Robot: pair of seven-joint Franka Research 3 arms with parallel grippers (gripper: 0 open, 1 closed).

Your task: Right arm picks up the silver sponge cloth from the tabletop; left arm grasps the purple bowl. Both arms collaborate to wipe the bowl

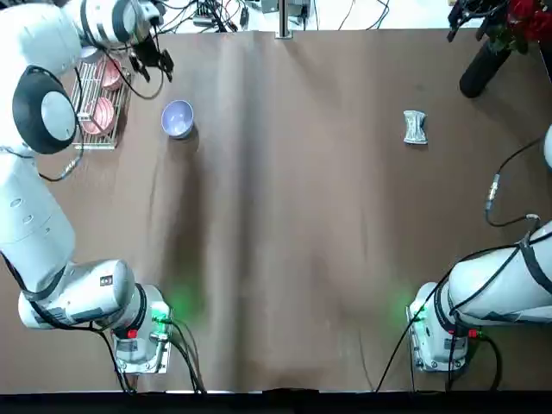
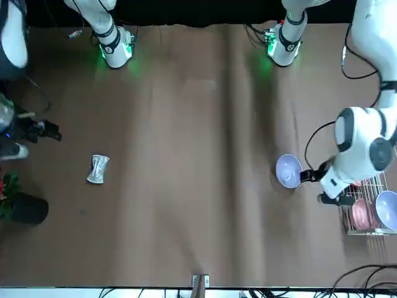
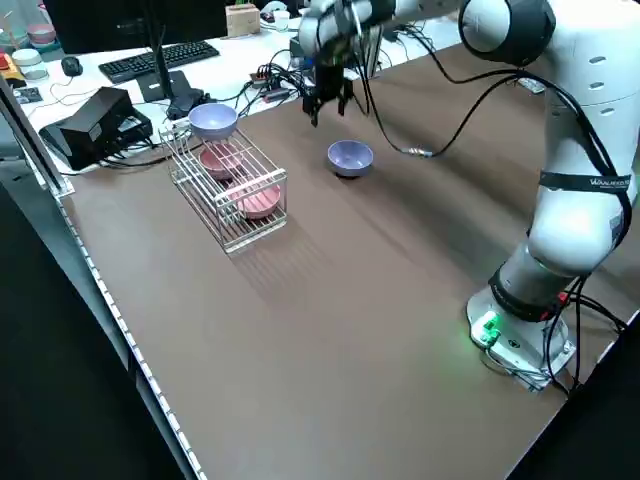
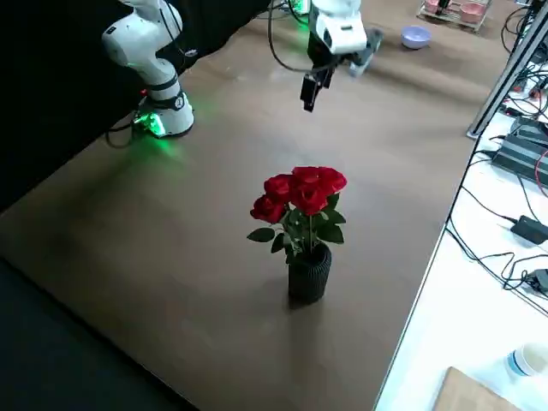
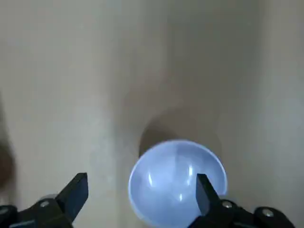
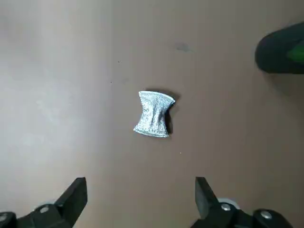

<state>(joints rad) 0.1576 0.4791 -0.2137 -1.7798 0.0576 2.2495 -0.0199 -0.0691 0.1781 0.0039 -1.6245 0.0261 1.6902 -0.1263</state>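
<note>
"Brown covering spread across the one tabletop [image 1: 293, 259] we looked over, and we counted two robot arms above it. What lay between them?"

"We found one silver sponge cloth [image 6: 153, 114], flat on the tabletop toward the right arm's side, near one dark ribbed vase [image 4: 309, 276] of red roses [image 4: 300, 193]."

"And bowls?"

"Two purple ones, by our count. One purple bowl [image 1: 178, 119] sat upright on the tabletop toward the left arm's side, its pale inside facing up; the second purple bowl [image 3: 213, 119] was up on the single wire rack [image 3: 232, 232], with two pink dishes [image 3: 257, 200] lower in it."

"How did we find the grippers?"

"The left gripper [image 5: 142, 187] hung above the tabletop just beside the first bowl, its two fingers spread apart with nothing clamped. We saw the right gripper [image 6: 141, 190] raised over its own side, near the cloth, its two fingers apart as well."

"So neither touched its item?"

"Neither; we saw both the cloth and that bowl resting on the tabletop."
</note>
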